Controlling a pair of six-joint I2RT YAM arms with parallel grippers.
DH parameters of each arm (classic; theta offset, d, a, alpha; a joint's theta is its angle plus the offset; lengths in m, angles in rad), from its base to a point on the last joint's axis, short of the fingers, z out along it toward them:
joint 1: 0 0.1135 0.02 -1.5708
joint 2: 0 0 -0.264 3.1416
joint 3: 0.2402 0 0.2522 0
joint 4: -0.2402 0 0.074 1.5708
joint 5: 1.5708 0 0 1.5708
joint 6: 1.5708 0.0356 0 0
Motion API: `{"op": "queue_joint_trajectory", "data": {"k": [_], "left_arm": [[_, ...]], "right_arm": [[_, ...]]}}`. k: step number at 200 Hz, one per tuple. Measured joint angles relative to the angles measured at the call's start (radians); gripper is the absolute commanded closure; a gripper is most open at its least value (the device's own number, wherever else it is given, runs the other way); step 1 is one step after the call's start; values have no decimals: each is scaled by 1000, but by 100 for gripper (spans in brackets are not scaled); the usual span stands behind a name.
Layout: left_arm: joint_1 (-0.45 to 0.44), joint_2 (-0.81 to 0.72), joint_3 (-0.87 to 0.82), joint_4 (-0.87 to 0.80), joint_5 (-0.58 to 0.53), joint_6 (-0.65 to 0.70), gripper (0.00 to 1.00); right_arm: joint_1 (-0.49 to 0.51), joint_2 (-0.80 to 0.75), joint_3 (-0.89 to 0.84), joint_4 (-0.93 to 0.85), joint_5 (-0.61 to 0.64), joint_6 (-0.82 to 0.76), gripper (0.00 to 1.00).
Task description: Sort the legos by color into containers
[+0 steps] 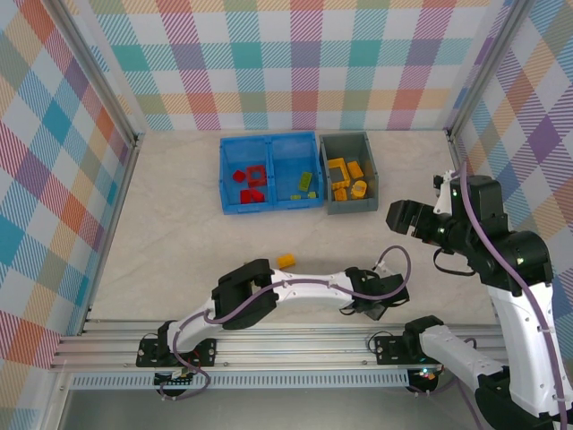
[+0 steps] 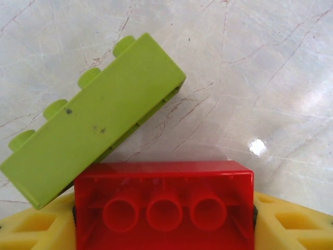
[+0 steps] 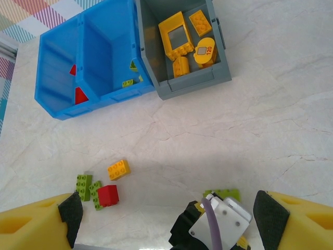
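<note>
red brick (image 2: pixel 164 182) pinched between the yellow fingers (image 2: pixel 31 232) of the left gripper (image 2: pixel 164 229).
a lime brick (image 2: pixel 93 125) lies against it on the table (image 2: pixel 270 78). the right gripper (image 3: pixel 169 208) hangs with its jaws spread wide. beyond it, the blue bin (image 3: pixel 57 78) holds red and lime legos and the grey bin (image 3: pixel 192 86) holds orange-yellow ones.

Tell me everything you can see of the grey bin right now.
The grey bin is a dark grey plastic box, rectangular, one compartment, open-topped, standing upright on the table toward its far side. Its left wall sits close against the blue bin, touching or nearly so. Inside lie orange-yellow pieces: studded bricks, a window-like frame, and a rounded piece marked 120.
</note>
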Motion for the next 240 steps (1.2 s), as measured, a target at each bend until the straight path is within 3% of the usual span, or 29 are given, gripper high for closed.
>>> {"op": "queue_joint_trajectory", "data": {"k": [49,101,129,161,180,200,240], "left_arm": [[2,-121,-171,25,-26,-13,41],[59,-544,-486,-10,-60,-92,42],[237,-755,-565,-46,-63,-101,42],[541,-819,-569,-71,-45,-27,43],[695,-772,-525,-100,-34,37,43],[803,-674,-420,-116,-33,99,44],[913,-428,-154,-139,-67,158,45]], "right_arm": [[0,0,-23,13,-17,-1,14],[0,9,-99,142,-233,-42,18],[37,48,-127,223,-327,-54,19],[275,143,-158,333,-286,-50,20],[420,201,-188,431,-236,-38,20],[533,245,-235,535,-166,-18,21],[602,300,-254,663,-52,21,22]]}}
